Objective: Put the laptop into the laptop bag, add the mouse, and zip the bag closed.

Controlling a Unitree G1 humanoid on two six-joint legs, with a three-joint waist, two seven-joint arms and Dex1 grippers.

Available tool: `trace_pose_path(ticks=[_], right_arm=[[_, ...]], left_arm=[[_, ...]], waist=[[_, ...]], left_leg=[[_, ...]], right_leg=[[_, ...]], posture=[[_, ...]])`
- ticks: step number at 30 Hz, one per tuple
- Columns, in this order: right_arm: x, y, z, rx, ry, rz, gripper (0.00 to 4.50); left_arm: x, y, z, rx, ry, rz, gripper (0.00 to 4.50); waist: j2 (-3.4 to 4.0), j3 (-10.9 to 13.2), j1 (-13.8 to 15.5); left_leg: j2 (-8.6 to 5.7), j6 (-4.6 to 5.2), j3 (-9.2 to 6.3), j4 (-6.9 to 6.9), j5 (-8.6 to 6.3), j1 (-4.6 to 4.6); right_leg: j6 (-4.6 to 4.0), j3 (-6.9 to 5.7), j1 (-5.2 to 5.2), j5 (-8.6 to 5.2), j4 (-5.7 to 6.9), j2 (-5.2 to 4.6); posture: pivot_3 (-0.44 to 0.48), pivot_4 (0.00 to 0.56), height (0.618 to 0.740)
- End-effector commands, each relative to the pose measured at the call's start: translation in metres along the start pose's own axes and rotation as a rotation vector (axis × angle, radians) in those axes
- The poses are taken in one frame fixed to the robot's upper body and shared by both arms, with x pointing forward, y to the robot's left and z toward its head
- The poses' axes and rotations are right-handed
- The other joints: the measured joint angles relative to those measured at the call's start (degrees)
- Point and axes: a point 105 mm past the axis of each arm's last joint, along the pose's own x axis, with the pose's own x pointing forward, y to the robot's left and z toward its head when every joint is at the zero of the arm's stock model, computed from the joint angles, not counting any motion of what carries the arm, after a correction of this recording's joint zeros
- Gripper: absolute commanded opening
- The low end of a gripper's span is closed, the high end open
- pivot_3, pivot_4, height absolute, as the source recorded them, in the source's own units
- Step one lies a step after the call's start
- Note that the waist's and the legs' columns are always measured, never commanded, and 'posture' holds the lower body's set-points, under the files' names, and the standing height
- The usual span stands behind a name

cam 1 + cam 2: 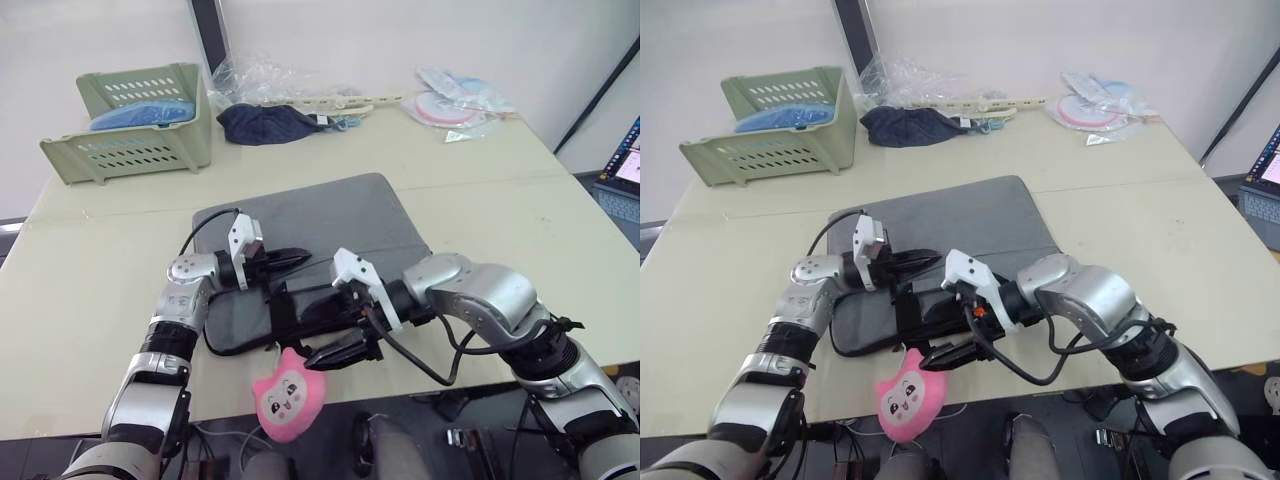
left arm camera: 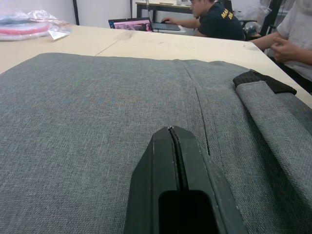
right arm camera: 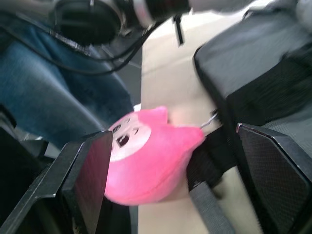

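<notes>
Two end effectors work at the near edge of the bag [image 1: 320, 225], which lies flat on the pale surface [image 1: 500, 215]. Its grey fabric top shows no laptop or mouse on it; whether either is inside I cannot tell. The left end effector [image 2: 171, 130] rests low over the bag's fabric, its black fingers pressed together with nothing between them. The right end effector [image 3: 170, 161] hovers at the bag's near edge with its fingers spread wide; between them, seen from the wrist, sit a black strap [image 3: 207, 156] of the bag and the pink plush [image 1: 288, 395], which hangs at the surface's front edge, just beside the bag. Neither finger visibly touches the plush.

At the far left corner of the surface stands a green basket [image 1: 140, 150] with a blue item [image 1: 140, 115] inside it. Near it lie a dark cloth [image 1: 268, 123], clear plastic wrapping [image 1: 265, 80] and, further right, packets in plastic [image 1: 455, 105]. Beyond the surface, a seated person [image 2: 217, 19] works at another desk.
</notes>
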Motion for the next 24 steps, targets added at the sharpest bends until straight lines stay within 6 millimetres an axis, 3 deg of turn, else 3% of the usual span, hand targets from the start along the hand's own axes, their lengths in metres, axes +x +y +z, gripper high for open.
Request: trace_pose_path(ticks=[1,7,24], right_arm=[[-0.002,0.003,-0.002,-0.03,0.028,0.032,4.5],[-0.001,0.003,-0.015,0.016,0.08,0.054,4.5],[0.0,0.003,-0.021,0.274,0.118,0.1,4.5]], left_arm=[[-0.009,-0.013,-0.053,-0.151,0.157,0.01,0.04],[-0.009,-0.014,-0.054,-0.153,0.157,0.01,0.04],[-0.01,-0.014,-0.054,-0.152,0.161,0.017,0.04]], waist=[[0.0,0.0,0.0],[-0.01,0.0,0.0],[-0.01,0.0,0.0]], left_leg=[[0.0,0.0,0.0,0.0,0.0,0.0],[0.0,0.0,0.0,0.01,0.0,0.0],[0.0,0.0,-0.03,0.02,0.0,-0.01]], right_leg=[[0.0,0.0,0.0,0.0,0.0,0.0],[0.0,0.0,0.0,0.0,-0.01,-0.01],[0.0,-0.02,0.01,0.0,0.0,-0.03]], posture=[[0.0,0.15,0.74],[0.0,0.15,0.74],[0.0,0.15,0.74]])
